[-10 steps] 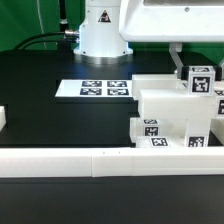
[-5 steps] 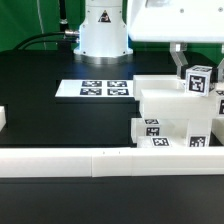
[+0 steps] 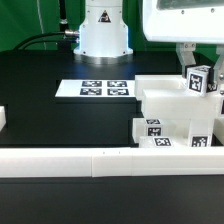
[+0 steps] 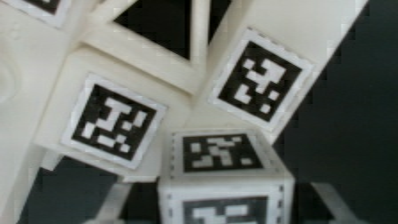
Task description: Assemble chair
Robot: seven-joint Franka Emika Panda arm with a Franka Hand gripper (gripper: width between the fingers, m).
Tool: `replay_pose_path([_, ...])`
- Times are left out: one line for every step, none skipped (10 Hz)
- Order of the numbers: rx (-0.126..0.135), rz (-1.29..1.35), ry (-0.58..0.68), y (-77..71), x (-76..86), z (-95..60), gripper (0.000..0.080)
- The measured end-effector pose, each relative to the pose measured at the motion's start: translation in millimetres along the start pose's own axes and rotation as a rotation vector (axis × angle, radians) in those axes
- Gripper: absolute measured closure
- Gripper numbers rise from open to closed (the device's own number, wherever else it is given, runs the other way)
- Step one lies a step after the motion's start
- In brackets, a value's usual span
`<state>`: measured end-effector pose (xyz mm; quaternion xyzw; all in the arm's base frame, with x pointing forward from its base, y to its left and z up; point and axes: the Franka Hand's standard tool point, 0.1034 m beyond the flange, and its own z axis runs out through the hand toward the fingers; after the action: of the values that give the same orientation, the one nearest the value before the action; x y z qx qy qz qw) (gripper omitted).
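Note:
The partly built chair [image 3: 170, 108], glossy white blocks with black-and-white tags, stands at the exterior view's right, just behind the rail. My gripper [image 3: 198, 68] hangs over its top right part, shut on a short square post [image 3: 201, 81] whose tag face is tilted. The post sits right above the chair's upper block, and I cannot tell if they touch. In the wrist view the post [image 4: 222, 190] fills the space between my fingers [image 4: 111, 205], with the chair's tagged faces [image 4: 116, 120] close beyond it.
The marker board [image 3: 100, 88] lies flat behind the middle of the table. A long low white rail [image 3: 80, 160] runs along the front. A small white piece [image 3: 3, 120] shows at the left edge. The arm's base [image 3: 103, 30] stands at the back.
My gripper has turned with the post, and the post's tag face has tilted from square to slanted. The chair has shifted slightly toward the exterior view's right.

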<state>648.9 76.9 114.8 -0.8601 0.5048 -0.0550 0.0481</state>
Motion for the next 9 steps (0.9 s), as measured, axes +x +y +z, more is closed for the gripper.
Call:
replay_pose_path([0.000, -0.033, 0.000, 0.0, -0.1, 0.1, 0.0355])
replay_pose_path([0.001, -0.056, -0.001, -0.4, 0.0, -0.2, 0.0228])
replay_pose_path([0.001, -0.136, 0.000, -0.2, 0.5, -0.2, 0.0228])
replay_pose_path([0.002, -0.237, 0.000, -0.7, 0.2, -0.4, 0.0165])
replay_pose_path([0.003, -0.339, 0.000, -1.4, -0.5, -0.7, 0.0154])
replay_pose_path([0.003, -0.439, 0.000, -1.5, 0.4, -1.0, 0.0151])
replay_pose_path([0.007, -0.529, 0.003, -2.0, 2.1, -3.2, 0.0151])
replay_pose_path([0.006, -0.616, 0.003, -1.5, 2.5, -2.3, 0.0150])
replay_pose_path([0.004, -0.696, 0.004, -1.0, 2.9, -2.0, 0.0150])
